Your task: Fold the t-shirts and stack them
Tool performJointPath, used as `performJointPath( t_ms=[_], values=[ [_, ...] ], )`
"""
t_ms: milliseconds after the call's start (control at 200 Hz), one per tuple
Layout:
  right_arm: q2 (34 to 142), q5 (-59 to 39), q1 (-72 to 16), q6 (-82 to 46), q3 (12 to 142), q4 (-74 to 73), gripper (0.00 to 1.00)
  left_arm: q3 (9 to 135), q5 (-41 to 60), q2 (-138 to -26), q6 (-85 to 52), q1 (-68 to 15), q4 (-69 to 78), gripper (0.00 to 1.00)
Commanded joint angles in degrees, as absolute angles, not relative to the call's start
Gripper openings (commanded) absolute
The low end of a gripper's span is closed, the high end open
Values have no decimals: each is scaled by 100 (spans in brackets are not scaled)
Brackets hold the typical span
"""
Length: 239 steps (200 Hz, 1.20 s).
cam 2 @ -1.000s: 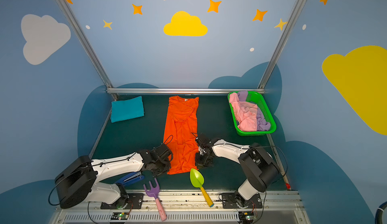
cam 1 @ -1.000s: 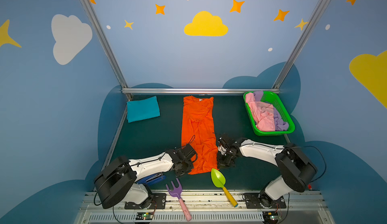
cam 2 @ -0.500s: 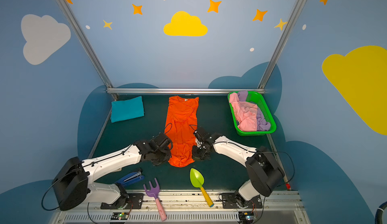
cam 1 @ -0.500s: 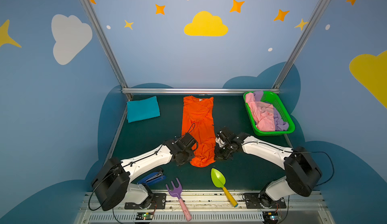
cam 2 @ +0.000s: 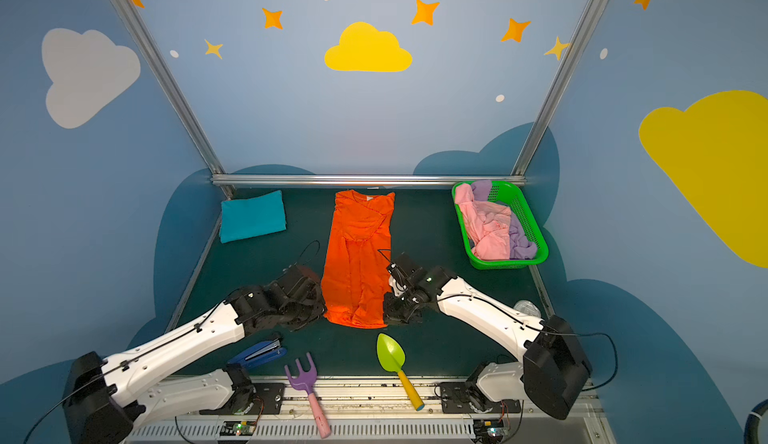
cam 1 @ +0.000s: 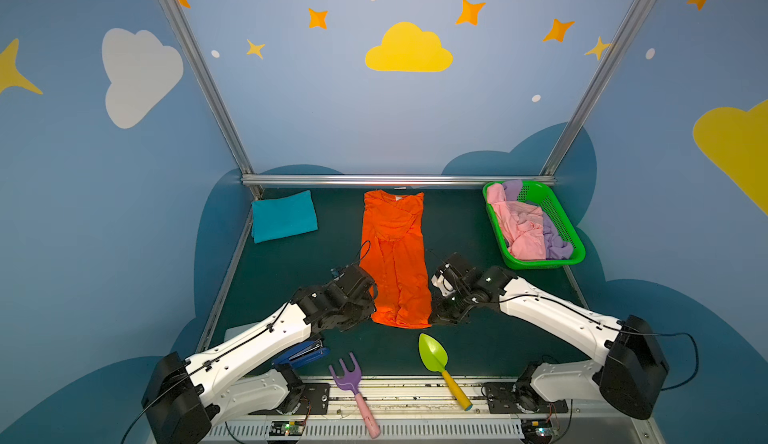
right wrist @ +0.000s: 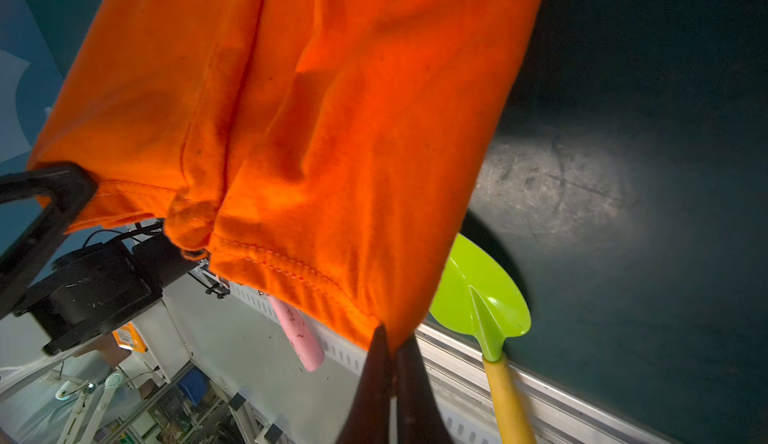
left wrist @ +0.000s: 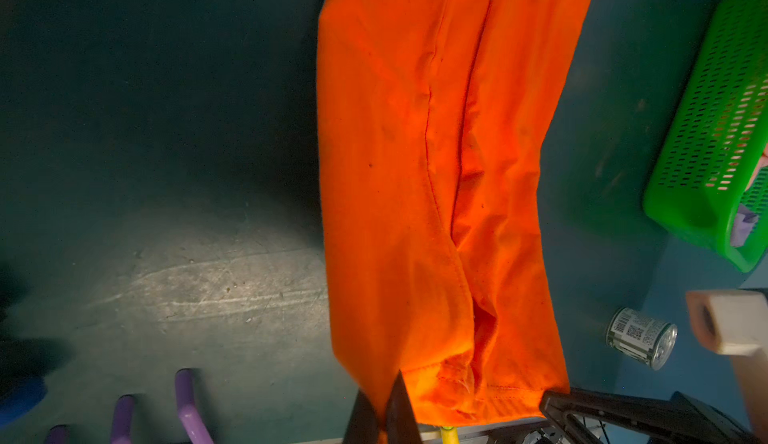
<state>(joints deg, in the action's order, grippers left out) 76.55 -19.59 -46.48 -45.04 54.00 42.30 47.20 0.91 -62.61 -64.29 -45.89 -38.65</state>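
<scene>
The orange t-shirt (cam 1: 395, 255), folded lengthwise into a long strip, lies down the middle of the table with its collar at the back. Its near hem is lifted off the table. My left gripper (left wrist: 384, 404) is shut on the hem's left corner, and my right gripper (right wrist: 392, 350) is shut on the right corner. In a top view the left gripper (cam 1: 371, 314) and right gripper (cam 1: 433, 317) flank the hem. A folded teal t-shirt (cam 1: 284, 221) rests at the back left. Pink (cam 1: 521, 226) and lilac (cam 1: 555, 242) t-shirts lie crumpled in the green basket (cam 1: 540, 262).
A green scoop (cam 1: 434, 354), a purple toy rake (cam 1: 347, 373) and a blue stapler (cam 1: 303, 354) lie along the front edge. A small tin can (left wrist: 640, 338) stands near the right arm. A metal rail (cam 1: 395, 180) bounds the back.
Both grippers have risen and moved toward the back with the orange hem, which now sits further from the front edge. The left jaws finished closing on the cloth.
</scene>
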Motion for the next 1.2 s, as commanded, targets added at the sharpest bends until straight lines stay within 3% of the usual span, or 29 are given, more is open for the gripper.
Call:
performJointPath(
  t_ms=[0, 320, 816, 1191],
  values=[
    [7739, -1986, -4404, -4482, 5511, 4158, 0, 4694, -389, -6278, -6370, -4451, -3827, 7],
    [9286, -2029, -3368, -3590, 7108, 3984, 0, 5440, -27, -7565, -5550, -3073, -2977, 8],
    [12111, -2342, -2619, -2875, 9914, 4469, 0, 8367, 1125, -10919, -4132, -2383, -3125, 5],
    [12751, -2486, -2300, -2760, 10483, 4298, 0, 8907, 1178, -11470, -4086, -1955, -3054, 5]
  ],
)
